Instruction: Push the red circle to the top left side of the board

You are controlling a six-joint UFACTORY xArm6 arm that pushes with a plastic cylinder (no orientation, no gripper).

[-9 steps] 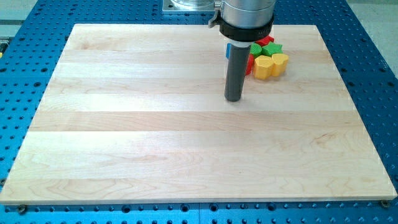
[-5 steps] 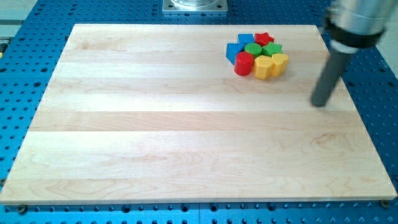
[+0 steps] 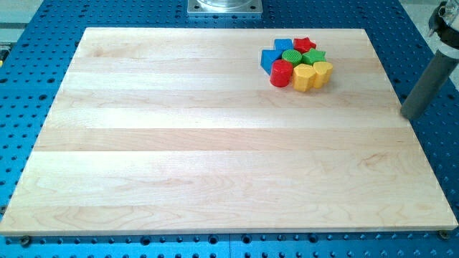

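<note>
The red circle stands at the lower left of a tight cluster of blocks near the board's top right. Touching it are a blue block, a green circle and a yellow block. A second blue block, a red star, a green block and a yellow heart complete the cluster. My tip is at the board's right edge, well to the right of the cluster and below it, touching no block.
The wooden board lies on a blue perforated table. A grey metal mount sits at the view's top centre, beyond the board's top edge.
My tip has swept from just left of the cluster, around below it, to the board's right edge. The blocks have not moved.
</note>
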